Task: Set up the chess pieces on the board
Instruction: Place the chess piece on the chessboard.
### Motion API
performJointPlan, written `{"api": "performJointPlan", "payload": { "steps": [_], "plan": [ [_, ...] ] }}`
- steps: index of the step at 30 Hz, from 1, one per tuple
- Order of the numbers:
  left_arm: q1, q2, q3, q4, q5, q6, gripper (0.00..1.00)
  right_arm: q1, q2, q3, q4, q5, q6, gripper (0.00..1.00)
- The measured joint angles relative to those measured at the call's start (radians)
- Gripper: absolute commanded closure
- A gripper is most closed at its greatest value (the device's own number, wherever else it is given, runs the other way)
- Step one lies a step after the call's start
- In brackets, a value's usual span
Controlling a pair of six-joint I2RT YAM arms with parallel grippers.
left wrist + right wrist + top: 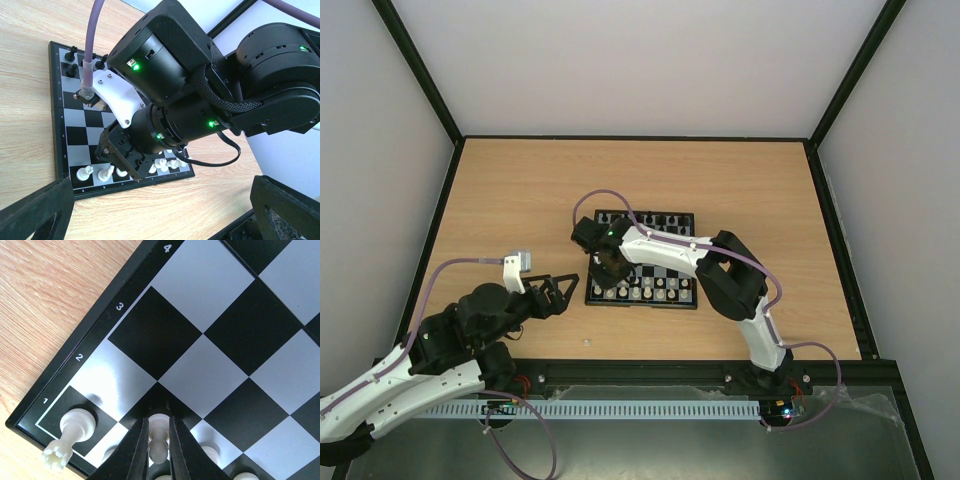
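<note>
A small cream pawn (159, 440), glossy and round-headed, stands near the seven o'clock corner of the shiny black-and-silver checked board (155, 335), pinched between the slim dark fingers (182, 452) of the right gripper (159, 419) beside a crenellated rook (75, 427), while the left gripper (558, 292) hangs spread over the woodgrain table (520, 190) at the board's eight o'clock.

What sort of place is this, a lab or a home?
Probably a robot lab test booth: a wooden table boxed in by plain white walls, a left arm and right arm bolted at its near edge, and the right pincer closed on a white chess piece on a small chessboard.
</note>
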State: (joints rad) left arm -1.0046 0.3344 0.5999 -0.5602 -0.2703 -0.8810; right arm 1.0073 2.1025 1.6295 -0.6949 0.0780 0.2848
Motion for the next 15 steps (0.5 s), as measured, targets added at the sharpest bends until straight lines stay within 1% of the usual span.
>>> {"api": "performJointPlan", "payload": {
  "steps": [10,15],
  "plan": [
    [0.0,0.0,0.0,0.0,0.0,0.0,0.01,-0.007,0.0,0.0,0.006,0.0,-0.002,0.86],
    [0.0,0.0,0.0,0.0,0.0,0.001,0.01,-0.008,0.0,0.0,0.013,-0.002,-0.003,0.76]
  ]
}}
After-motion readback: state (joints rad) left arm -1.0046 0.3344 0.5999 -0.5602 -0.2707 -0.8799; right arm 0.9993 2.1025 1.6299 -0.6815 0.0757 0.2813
